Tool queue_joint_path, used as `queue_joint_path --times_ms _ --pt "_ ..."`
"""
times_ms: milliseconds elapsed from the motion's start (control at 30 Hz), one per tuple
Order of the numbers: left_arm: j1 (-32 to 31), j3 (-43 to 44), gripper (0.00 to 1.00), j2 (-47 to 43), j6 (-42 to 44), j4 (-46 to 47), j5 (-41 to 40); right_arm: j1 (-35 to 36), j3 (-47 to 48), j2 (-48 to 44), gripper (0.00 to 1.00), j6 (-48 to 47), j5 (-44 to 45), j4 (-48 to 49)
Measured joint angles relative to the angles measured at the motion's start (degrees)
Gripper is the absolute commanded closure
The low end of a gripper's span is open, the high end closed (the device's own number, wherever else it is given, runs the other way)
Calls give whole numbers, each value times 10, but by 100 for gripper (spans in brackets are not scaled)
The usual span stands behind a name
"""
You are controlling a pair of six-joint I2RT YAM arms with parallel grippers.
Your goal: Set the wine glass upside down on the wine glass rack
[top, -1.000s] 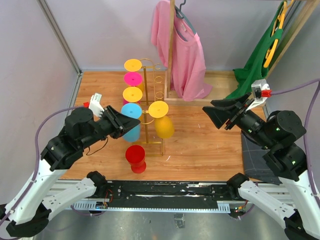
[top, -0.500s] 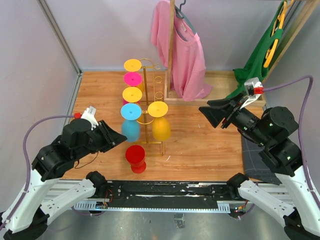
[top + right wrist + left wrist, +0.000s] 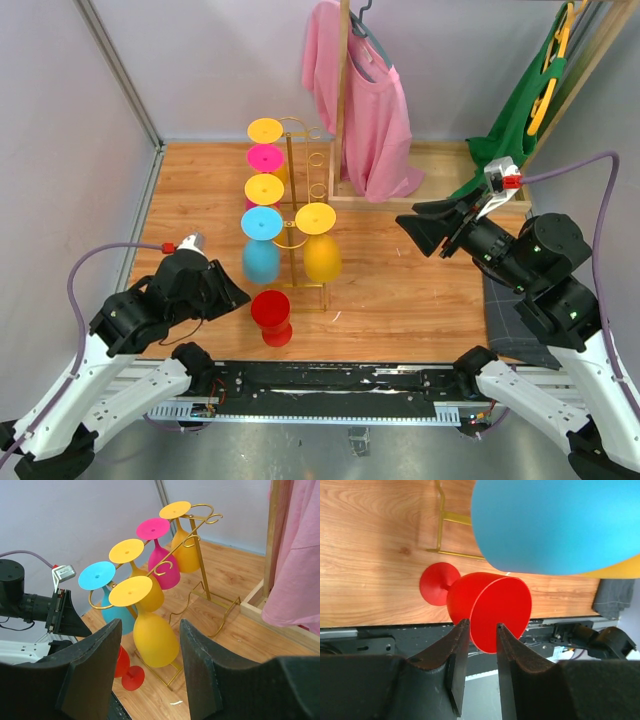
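A red wine glass (image 3: 271,316) stands upright on the wooden table near the front edge, just in front of the gold wire wine glass rack (image 3: 292,200). It also shows in the left wrist view (image 3: 490,610) and in the right wrist view (image 3: 125,670). My left gripper (image 3: 232,293) is low, just left of the red glass, narrowly open and empty (image 3: 480,627). The glass's rim shows between the fingertips, beyond them. My right gripper (image 3: 425,230) hangs half open and empty to the right of the rack (image 3: 150,630).
Several glasses hang upside down on the rack: three yellow, a pink (image 3: 265,158) and a blue (image 3: 262,250). The blue bowl (image 3: 555,525) looms close above my left gripper. A wooden stand with a pink shirt (image 3: 365,110) is behind; a green garment (image 3: 515,120) hangs at the right.
My left arm has drawn back from the blue glass on the rack and dropped down towards the near left, beside the red glass. My right gripper has shifted slightly left.
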Motion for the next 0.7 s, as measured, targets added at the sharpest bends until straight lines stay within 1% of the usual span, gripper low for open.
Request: queue_joint_path --times_ms 700 --pt "0 -3 67 63 50 -5 -26 0 -6 -3 48 0 1 1"
